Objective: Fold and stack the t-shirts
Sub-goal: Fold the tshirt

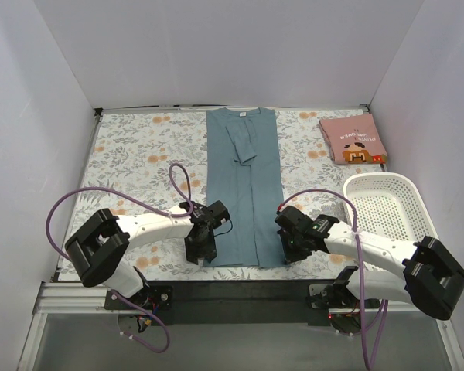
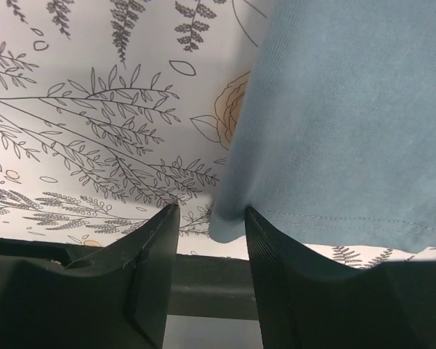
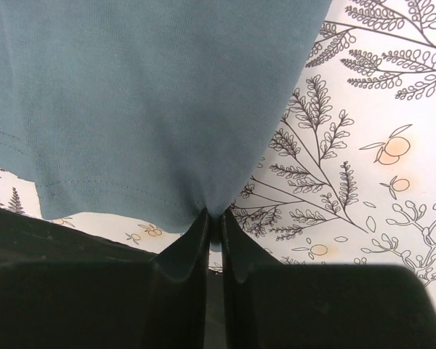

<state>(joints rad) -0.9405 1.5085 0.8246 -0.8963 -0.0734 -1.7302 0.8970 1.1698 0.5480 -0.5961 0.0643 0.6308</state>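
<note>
The teal-blue t-shirt (image 1: 243, 185) lies in a long folded strip down the middle of the table, neck at the far end. My left gripper (image 1: 202, 249) is open at the shirt's near left corner (image 2: 229, 222), which sits between its jaws, against the right finger. My right gripper (image 1: 288, 249) is shut on the near right corner of the teal shirt (image 3: 212, 207), pinching the cloth. The pink t-shirt (image 1: 353, 141) with its brown-and-white print lies folded at the far right.
A white perforated basket (image 1: 387, 210) stands at the right, next to my right arm. The floral table cloth (image 1: 139, 154) covers the table. The black front rail (image 1: 240, 290) runs just on the near side of both grippers.
</note>
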